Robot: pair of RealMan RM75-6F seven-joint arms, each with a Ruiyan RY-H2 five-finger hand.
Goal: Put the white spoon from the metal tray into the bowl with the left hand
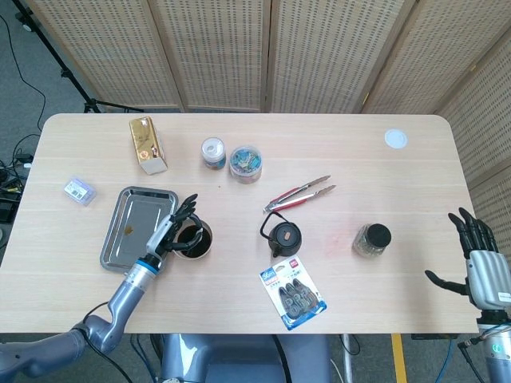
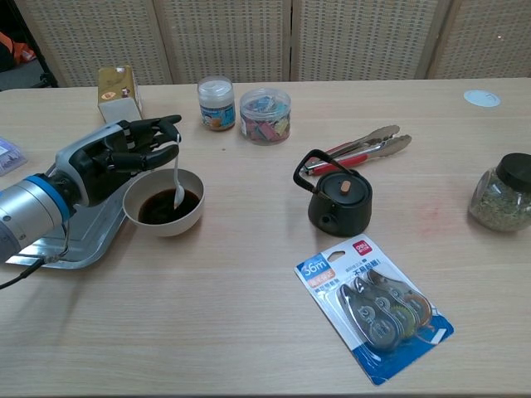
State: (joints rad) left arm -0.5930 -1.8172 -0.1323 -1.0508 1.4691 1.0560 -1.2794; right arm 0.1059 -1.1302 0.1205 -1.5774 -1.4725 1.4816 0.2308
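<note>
My left hand (image 2: 116,157) (image 1: 169,229) hovers over the near left rim of the white bowl (image 2: 187,220) (image 1: 203,249), which holds dark liquid. It pinches the handle of the white spoon (image 2: 177,176); the spoon hangs down with its tip in the bowl's liquid. The metal tray (image 1: 132,223) (image 2: 79,249) lies just left of the bowl, partly covered by my forearm in the chest view. My right hand (image 1: 479,259) is far off at the table's right front edge, fingers spread, holding nothing.
A black teapot (image 2: 338,197) stands right of the bowl, tongs (image 2: 361,148) behind it. A correction-tape pack (image 2: 373,303) lies in front. Two jars (image 2: 247,110) and a gold box (image 2: 116,91) sit at the back, a glass jar (image 2: 500,192) at the right.
</note>
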